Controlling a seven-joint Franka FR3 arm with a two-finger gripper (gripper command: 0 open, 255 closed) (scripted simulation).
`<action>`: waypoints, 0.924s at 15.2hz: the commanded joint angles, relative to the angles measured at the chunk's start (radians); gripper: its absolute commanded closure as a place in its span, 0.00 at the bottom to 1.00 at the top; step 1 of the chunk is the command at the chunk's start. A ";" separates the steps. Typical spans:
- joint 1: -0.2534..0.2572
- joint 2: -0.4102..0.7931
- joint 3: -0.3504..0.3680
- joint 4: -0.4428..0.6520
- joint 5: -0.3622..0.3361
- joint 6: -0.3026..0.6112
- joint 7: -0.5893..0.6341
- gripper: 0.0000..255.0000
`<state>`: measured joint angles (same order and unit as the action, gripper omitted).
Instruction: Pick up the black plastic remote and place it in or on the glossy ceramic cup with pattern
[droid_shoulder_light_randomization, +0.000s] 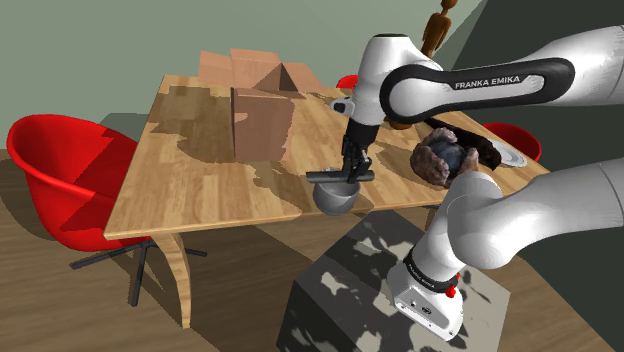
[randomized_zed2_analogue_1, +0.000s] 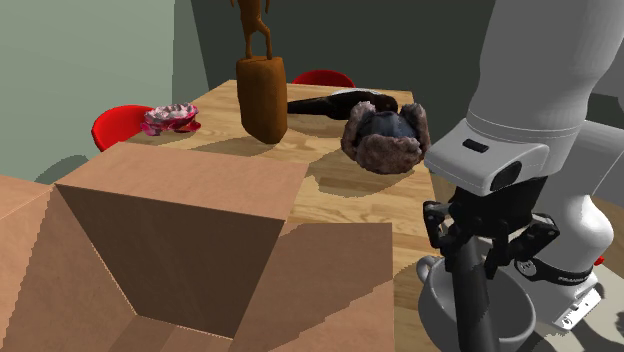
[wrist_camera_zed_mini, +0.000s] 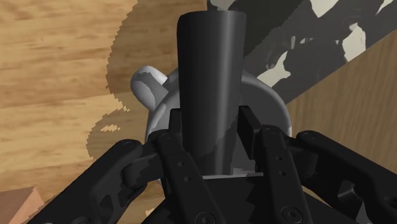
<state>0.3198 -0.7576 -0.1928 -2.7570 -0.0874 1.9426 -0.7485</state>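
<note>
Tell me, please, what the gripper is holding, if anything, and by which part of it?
The gripper holds the black remote, its jaws clasping the long sides nearer one end, right over the grey cup.

Gripper (droid_shoulder_light_randomization: 354, 168) clasps the black remote (droid_shoulder_light_randomization: 338, 176), held level just above the grey cup (droid_shoulder_light_randomization: 338, 198) at the wooden table's (droid_shoulder_light_randomization: 190, 190) near edge. Open cardboard box (droid_shoulder_light_randomization: 260, 120) mid-table. Furry hat (droid_shoulder_light_randomization: 445, 158) at right, red chair (droid_shoulder_light_randomization: 60, 170) at left, stand (droid_shoulder_light_randomization: 340, 300) lower right.

bright, even render light. stair-stepped hard shadows spill off the box (droid_shoulder_light_randomization: 262, 125) across the desk (droid_shoulder_light_randomization: 190, 195); dappled patches on the stand (droid_shoulder_light_randomization: 340, 292); faint sheen on the remote (wrist_camera_zed_mini: 210, 76).
</note>
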 joint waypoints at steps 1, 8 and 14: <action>0.000 0.000 0.000 -0.003 0.000 0.003 0.000 1.00; 0.000 0.000 0.000 -0.003 0.000 0.003 0.000 0.00; 0.003 -0.017 0.008 0.089 0.007 -0.106 0.000 0.00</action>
<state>0.3178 -0.7753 -0.1907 -2.7018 -0.0864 1.8717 -0.7528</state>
